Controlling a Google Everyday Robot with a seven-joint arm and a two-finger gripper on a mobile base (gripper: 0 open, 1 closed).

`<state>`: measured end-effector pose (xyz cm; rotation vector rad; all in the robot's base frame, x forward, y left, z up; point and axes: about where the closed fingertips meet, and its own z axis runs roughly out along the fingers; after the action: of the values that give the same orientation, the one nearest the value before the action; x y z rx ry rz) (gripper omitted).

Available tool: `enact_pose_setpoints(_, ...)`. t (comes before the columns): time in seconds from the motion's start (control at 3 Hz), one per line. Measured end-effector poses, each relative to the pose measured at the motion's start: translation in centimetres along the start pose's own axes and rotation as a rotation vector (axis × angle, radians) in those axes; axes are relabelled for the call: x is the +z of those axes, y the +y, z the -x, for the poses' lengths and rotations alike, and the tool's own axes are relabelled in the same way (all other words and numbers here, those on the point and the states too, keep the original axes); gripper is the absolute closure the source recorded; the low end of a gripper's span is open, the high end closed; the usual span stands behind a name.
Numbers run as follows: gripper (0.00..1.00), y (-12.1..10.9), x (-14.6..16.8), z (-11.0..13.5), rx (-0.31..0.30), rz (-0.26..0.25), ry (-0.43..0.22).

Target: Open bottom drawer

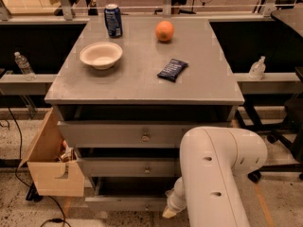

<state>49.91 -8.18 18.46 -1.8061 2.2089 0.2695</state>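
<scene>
No writing we can read on the blue can (113, 20) or the dark packet (172, 70) on the bench (142, 86). The bottom drawer (125, 203) is the lowest front, down near the floor, and we can't make out its knob. The claw (169, 211) sits at that drawer's right end, partly behind the white arm (218, 174). We can't tell the claw's state. The frame's near edge cuts the arm off.

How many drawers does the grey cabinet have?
3: the top drawer under the tabletop, the middle drawer below it, the bottom drawer near the floor. The gripper is at the bottom drawer's right part; the arm hides the rest.
</scene>
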Motion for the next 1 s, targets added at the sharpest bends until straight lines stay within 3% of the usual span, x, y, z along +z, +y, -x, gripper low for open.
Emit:
enact_pose_setpoints(0.33,0.00,0.1,0.1,0.0,0.000,0.002,0.000)
enact_pose_setpoints(0.67,0.00,-0.1,-0.7,0.1,-0.003,-0.019,-0.007)
enact_pose_setpoints(1.0,0.00,-0.4,-3.3,0.8,-0.025,-0.079,-0.002)
